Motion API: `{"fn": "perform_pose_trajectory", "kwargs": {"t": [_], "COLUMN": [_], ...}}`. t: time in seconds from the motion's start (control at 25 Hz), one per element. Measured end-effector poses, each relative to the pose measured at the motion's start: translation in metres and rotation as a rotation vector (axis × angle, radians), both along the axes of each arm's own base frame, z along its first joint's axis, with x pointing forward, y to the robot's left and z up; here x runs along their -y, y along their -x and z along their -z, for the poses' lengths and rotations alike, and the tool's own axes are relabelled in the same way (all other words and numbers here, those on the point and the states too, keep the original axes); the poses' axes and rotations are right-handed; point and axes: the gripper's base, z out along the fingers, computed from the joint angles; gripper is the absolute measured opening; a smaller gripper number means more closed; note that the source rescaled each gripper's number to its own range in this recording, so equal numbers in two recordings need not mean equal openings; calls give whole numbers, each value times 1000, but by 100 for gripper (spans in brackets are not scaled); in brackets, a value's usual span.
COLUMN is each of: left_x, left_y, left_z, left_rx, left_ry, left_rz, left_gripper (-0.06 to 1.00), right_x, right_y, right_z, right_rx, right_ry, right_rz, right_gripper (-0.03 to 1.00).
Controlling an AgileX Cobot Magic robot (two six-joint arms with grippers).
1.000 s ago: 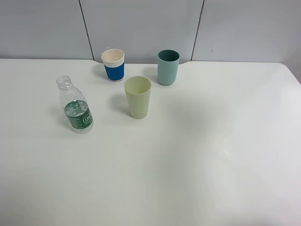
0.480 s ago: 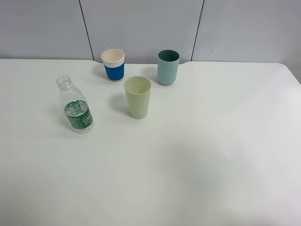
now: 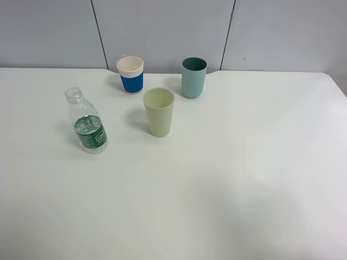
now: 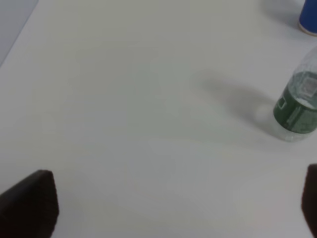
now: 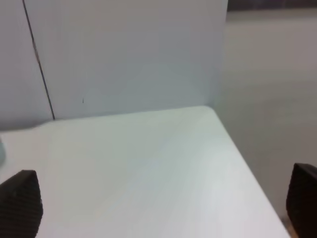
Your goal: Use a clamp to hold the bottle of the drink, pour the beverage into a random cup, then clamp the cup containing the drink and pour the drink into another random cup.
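Note:
A clear plastic bottle (image 3: 87,121) with a green label and no cap stands upright at the left of the white table (image 3: 217,179); it holds some water. It also shows in the left wrist view (image 4: 298,106). Three cups stand behind it: a white cup with a blue band (image 3: 130,75), a pale green cup (image 3: 159,111) and a teal cup (image 3: 193,77). Neither gripper shows in the exterior high view. My left gripper (image 4: 173,208) is open, with the bottle ahead of it and apart. My right gripper (image 5: 163,206) is open, facing the table's far right corner.
A grey panelled wall (image 3: 162,27) runs behind the table. The table's right edge (image 5: 237,153) drops to the floor in the right wrist view. A corner of the blue-banded cup (image 4: 309,20) shows in the left wrist view.

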Motion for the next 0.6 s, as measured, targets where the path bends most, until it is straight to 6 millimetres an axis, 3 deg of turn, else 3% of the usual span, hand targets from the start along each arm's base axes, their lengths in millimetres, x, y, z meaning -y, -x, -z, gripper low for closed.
{"fn": "perform_pose_trajectory", "kwargs": {"t": [0.32, 0.6], "left_x": [0, 0], "left_y": [0, 0], "left_z": [0, 0], "left_rx": [0, 0], "left_ry": [0, 0], "left_rz": [0, 0], "left_gripper": [100, 100], "right_x": [-1, -1], "right_y": [-17, -17], "right_z": [52, 53], "right_rx": [-291, -294], "right_ry": [-57, -56], "right_rz": [-18, -22], "right_gripper": [99, 99]}}
